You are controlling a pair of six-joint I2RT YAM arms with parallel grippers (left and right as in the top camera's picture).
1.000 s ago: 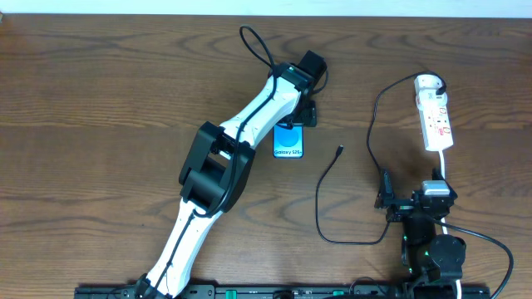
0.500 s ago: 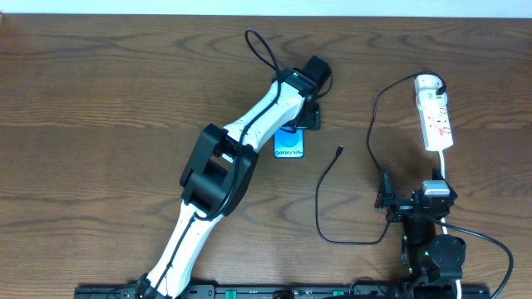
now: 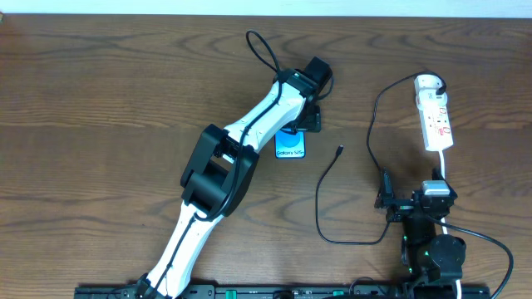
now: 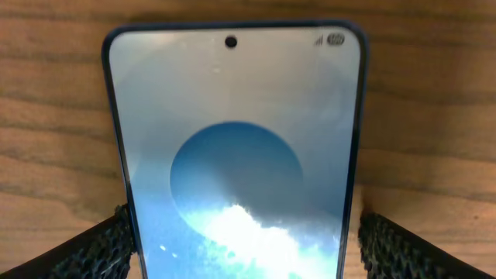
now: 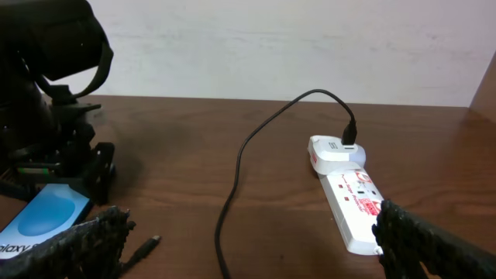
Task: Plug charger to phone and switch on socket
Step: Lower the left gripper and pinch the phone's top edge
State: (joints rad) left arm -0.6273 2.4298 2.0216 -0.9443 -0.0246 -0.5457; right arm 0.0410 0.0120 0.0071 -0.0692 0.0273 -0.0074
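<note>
The phone [image 3: 289, 147] lies flat on the table, screen up. My left gripper [image 3: 294, 130] is over its far end. In the left wrist view the phone [image 4: 240, 139] fills the gap between the fingers [image 4: 97, 244]: the left one touches its edge and a thin gap shows at the right one. The charger cable [image 3: 319, 208] loops over the table. Its connector [image 3: 341, 150] lies free to the right of the phone, and its plug [image 3: 438, 83] sits in the socket [image 3: 435, 116]. My right gripper [image 3: 416, 198] is open and empty near the front edge, well short of the connector [image 5: 147, 246].
The socket's white cord [image 3: 445, 170] runs down past my right arm. In the right wrist view the socket [image 5: 353, 198] is ahead on the right, the phone [image 5: 43, 221] on the left under my left arm [image 5: 46, 116]. A wall rises behind the table.
My left gripper has moved a little over the phone's far end. The phone has shifted slightly to the right; the cable and the right arm have stayed still.
</note>
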